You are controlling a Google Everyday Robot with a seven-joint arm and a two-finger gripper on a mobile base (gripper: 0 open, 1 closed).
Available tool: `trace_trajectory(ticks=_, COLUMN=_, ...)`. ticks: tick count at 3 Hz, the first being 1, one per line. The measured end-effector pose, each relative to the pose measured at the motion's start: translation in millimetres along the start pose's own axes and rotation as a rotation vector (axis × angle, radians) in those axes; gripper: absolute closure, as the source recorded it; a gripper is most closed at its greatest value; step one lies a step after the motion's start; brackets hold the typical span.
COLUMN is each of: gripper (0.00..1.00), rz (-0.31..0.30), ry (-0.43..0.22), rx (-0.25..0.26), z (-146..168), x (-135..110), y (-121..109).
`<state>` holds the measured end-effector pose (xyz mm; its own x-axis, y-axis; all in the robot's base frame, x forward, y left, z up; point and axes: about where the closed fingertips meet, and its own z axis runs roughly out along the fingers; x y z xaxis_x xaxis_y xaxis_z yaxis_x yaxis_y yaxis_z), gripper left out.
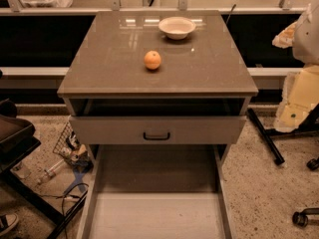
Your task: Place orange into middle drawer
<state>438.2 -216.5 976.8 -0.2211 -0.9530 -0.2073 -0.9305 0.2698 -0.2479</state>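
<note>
The orange (152,59) sits on the grey cabinet top (109,59), a little in front of centre. The middle drawer (157,215) is pulled far out towards me at the bottom of the view; its pale flat floor is bare and its thin side walls run along both sides. Above it is a grey drawer front with a small black handle (156,136), pulled out only slightly. My gripper is in view at the right edge.
A shallow white bowl (176,27) stands at the back of the cabinet top, behind the orange. A dark chair (15,143) and cables are on the floor at left. Chair legs with castors (299,217) are at right.
</note>
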Motion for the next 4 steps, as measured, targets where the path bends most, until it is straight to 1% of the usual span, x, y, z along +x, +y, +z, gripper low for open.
trace_trajectory(ticks=1, gripper=0.00, rz=-0.001, ry=-0.002, rx=0.003, z=-0.4, x=-0.6, y=-0.6)
trace_trajectory(ticks=2, gripper=0.00, rz=-0.019, ry=-0.069, rx=0.003, z=14.7, x=-10.7, y=-19.5)
trace_trajectory(ticks=3, gripper=0.00, rz=-0.042, ry=-0.196, rx=0.005, z=39.4, x=-24.9, y=-51.1)
trace_trajectory(ticks=4, gripper=0.00, rz=-0.072, ry=-0.389, rx=0.010, z=62.0, x=-47.4, y=-83.6)
